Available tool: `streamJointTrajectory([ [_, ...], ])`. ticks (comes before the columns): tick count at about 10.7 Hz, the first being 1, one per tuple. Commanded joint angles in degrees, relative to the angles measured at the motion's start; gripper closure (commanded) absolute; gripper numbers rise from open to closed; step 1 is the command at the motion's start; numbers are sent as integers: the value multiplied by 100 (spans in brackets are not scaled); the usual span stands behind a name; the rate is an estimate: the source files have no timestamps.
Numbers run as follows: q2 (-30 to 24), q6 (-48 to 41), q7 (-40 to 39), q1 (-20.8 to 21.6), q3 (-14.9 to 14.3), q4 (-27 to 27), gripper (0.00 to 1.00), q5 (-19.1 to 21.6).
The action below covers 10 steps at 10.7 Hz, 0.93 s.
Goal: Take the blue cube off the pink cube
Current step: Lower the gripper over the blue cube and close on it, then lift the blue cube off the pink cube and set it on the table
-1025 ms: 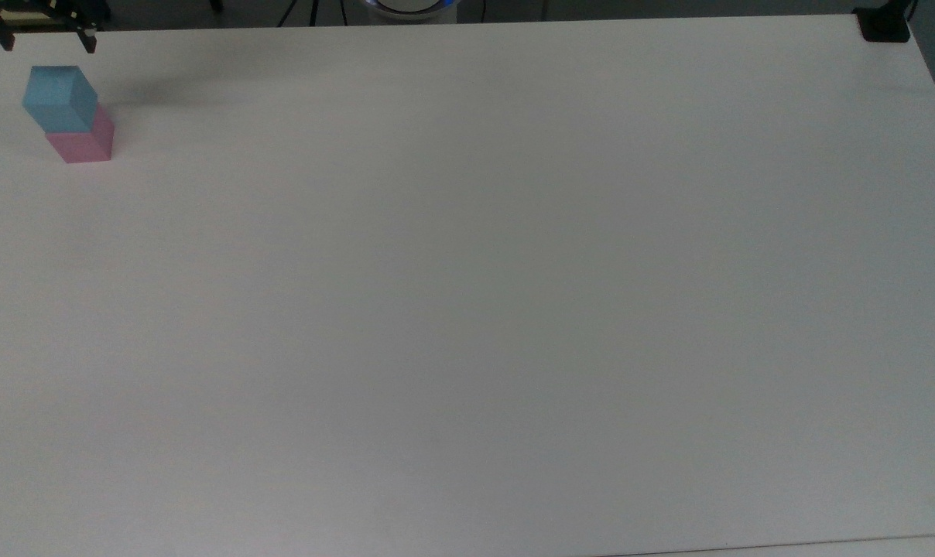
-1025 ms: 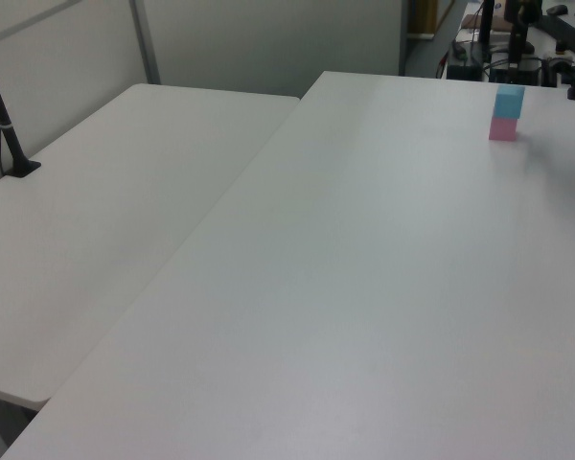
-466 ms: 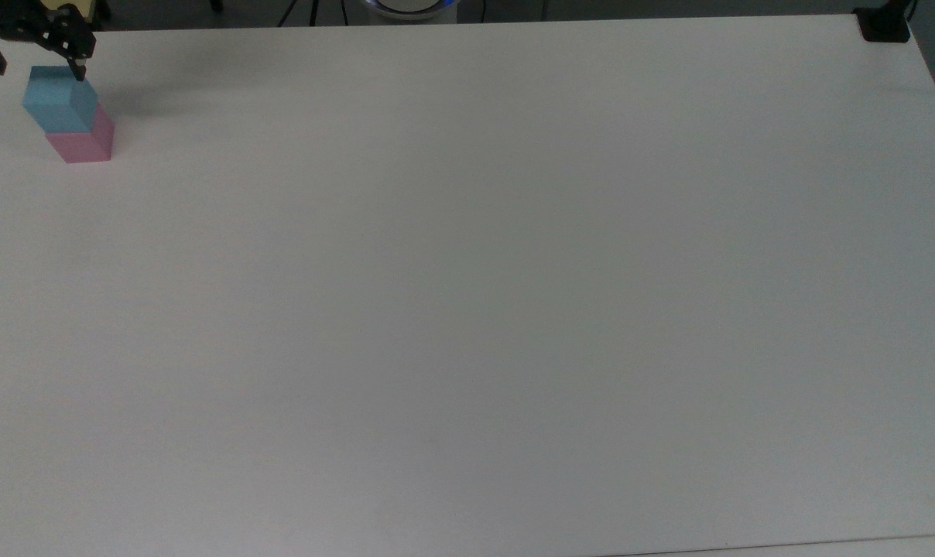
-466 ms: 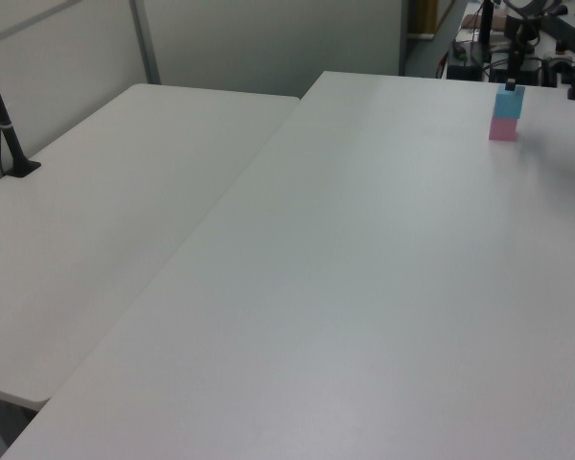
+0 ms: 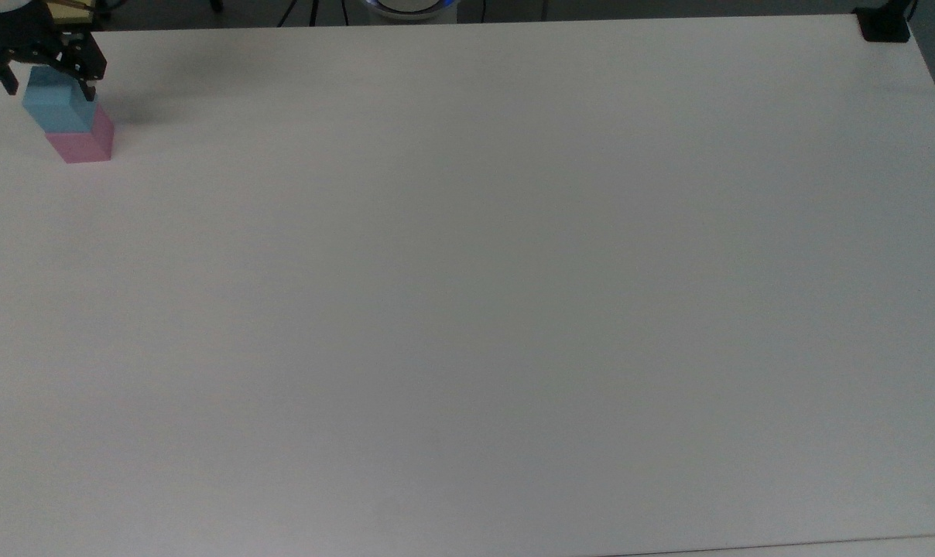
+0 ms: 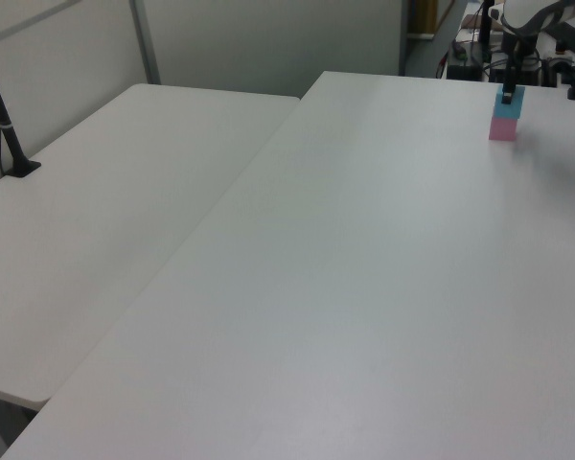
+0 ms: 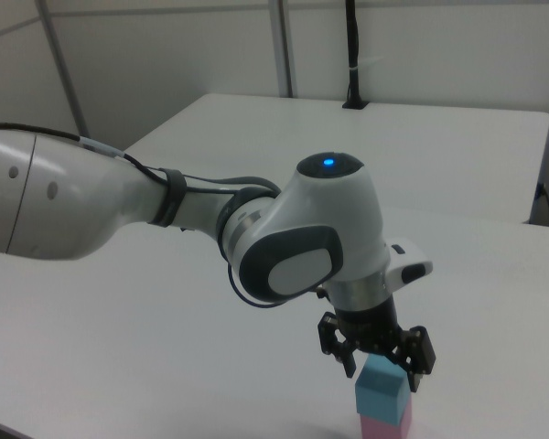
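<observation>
The blue cube sits stacked on the pink cube near the far left corner of the white table in the top view. My gripper is open, with one dark finger on each side of the blue cube's upper part. In the right view the gripper hangs from the white arm and its fingertips reach just below the top edge of the blue cube, which rests on the pink cube. The left view has the blue cube over the pink cube at the far right.
A black clamp sits at the table's far right corner in the top view. A second white table adjoins on the left view's left, with a black pole at its edge. Equipment stands behind the stack.
The gripper has come down from above and behind the stack, so its open fingers now straddle the blue cube's top. Both cubes stay where they were.
</observation>
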Motion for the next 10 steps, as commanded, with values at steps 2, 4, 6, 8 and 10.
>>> streamJointTrajectory([
  [2,-28,255,-10,27,-46,-299,38,-58],
  [4,-89,80,245,44,-46,-221,58,-5],
  [6,-159,-978,561,184,15,374,61,3],
  [8,-230,-1913,1139,727,77,850,61,12],
  [10,-221,-2030,2000,1203,339,879,61,21],
])
